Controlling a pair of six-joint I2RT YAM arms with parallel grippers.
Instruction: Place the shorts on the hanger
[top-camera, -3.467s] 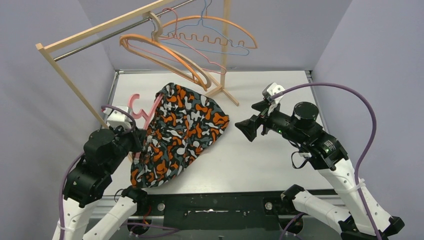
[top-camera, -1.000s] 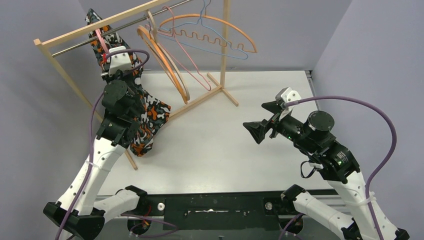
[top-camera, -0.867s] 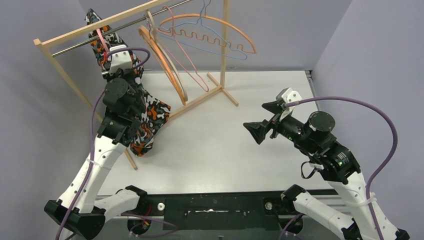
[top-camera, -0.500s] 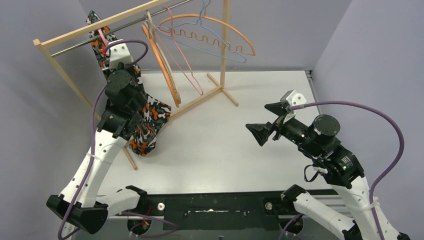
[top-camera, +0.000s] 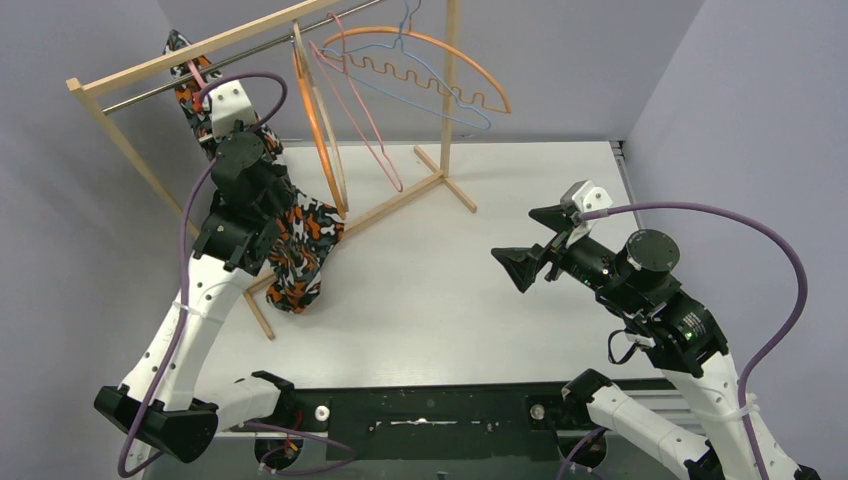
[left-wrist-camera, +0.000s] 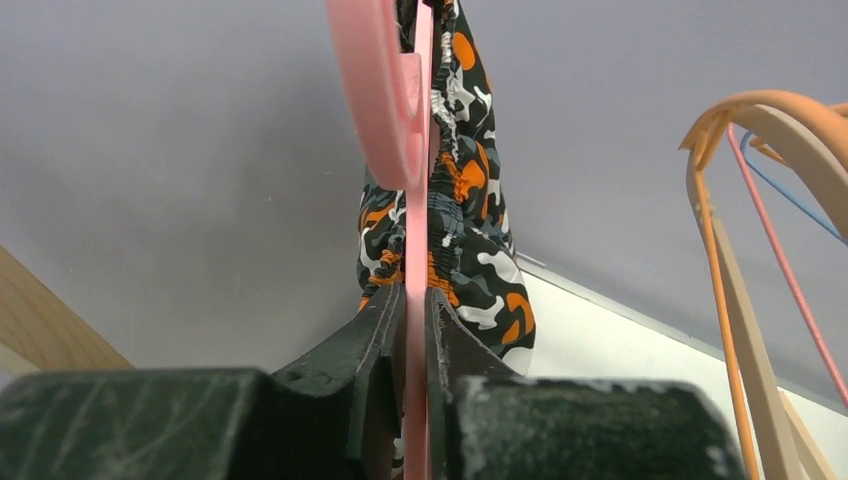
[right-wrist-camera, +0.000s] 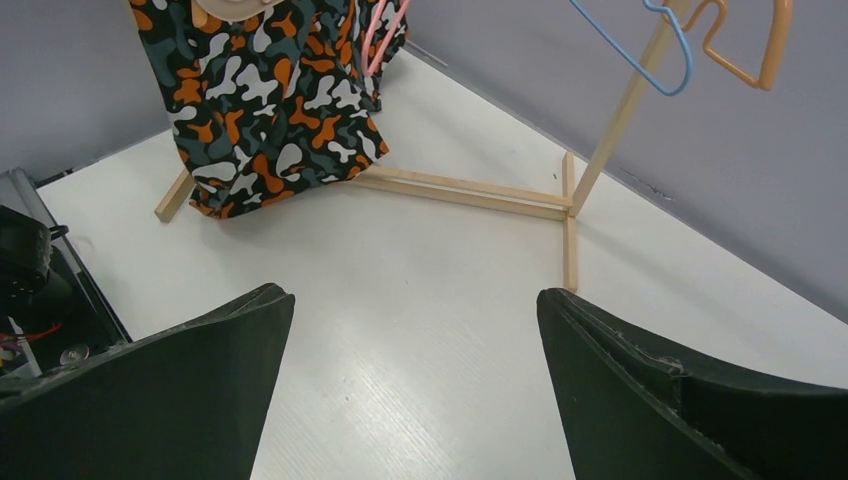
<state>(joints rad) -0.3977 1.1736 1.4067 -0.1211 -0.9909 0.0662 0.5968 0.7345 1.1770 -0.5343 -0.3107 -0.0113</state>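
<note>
The camouflage shorts (top-camera: 300, 250) hang on the thick pink hanger (top-camera: 196, 82), raised to the left end of the wooden rack's metal rail (top-camera: 150, 92). My left gripper (top-camera: 205, 95) is shut on the pink hanger; in the left wrist view the fingers (left-wrist-camera: 385, 330) clamp its pink edge (left-wrist-camera: 415, 180), with the shorts (left-wrist-camera: 465, 200) behind it. Whether the hook rests on the rail is hidden. My right gripper (top-camera: 530, 245) is open and empty, above the table to the right. The right wrist view shows the shorts (right-wrist-camera: 265, 100) hanging at far left and my open right gripper (right-wrist-camera: 415, 300).
A wooden clothes rack (top-camera: 445, 100) stands at the back with orange hangers (top-camera: 325, 120), a thin pink wire hanger (top-camera: 365, 110) and a blue wire hanger (top-camera: 420, 80) on the rail. Its foot (right-wrist-camera: 470, 195) lies on the white table (top-camera: 480, 310). Grey walls close in on both sides.
Since 3.5 s ago my left arm lifted the hanger and shorts from above the table to the rail. In the last second it shifted slightly up-left; the orange hangers swung. Right arm barely moved.
</note>
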